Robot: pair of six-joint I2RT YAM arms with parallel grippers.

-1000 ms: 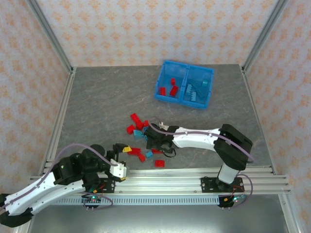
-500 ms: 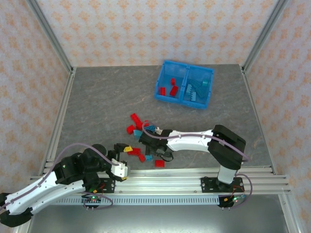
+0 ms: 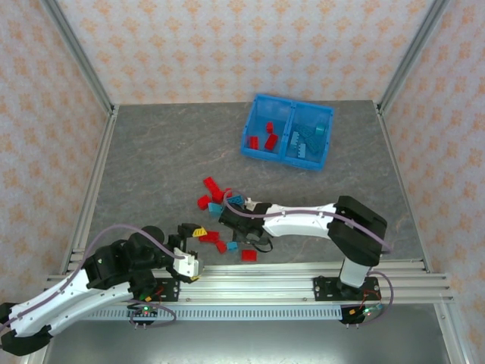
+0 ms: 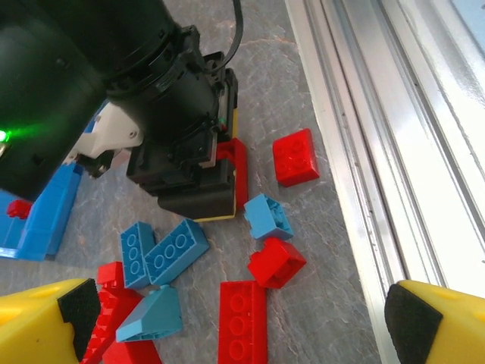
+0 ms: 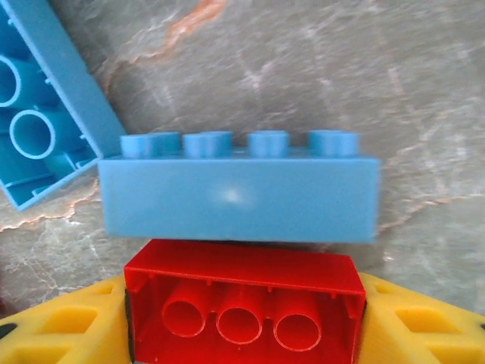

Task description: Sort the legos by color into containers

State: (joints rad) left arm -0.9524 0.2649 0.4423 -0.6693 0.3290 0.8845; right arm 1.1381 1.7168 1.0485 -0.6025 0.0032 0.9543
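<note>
One blue bin [image 3: 280, 158] with two compartments, three red bricks [image 3: 270, 141] in its left compartment, two robot arms [image 3: 303, 216]

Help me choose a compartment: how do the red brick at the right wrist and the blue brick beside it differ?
The red brick sits snug in the jaws of the right gripper; the blue brick lies free on the table. Red shows its hollow underside, blue a side wall with four studs. Both are oblong.

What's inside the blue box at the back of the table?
In the blue box, the left half holds a few red bricks. The right half holds a heap of light blue bricks. Anything under that heap is covered.
</note>
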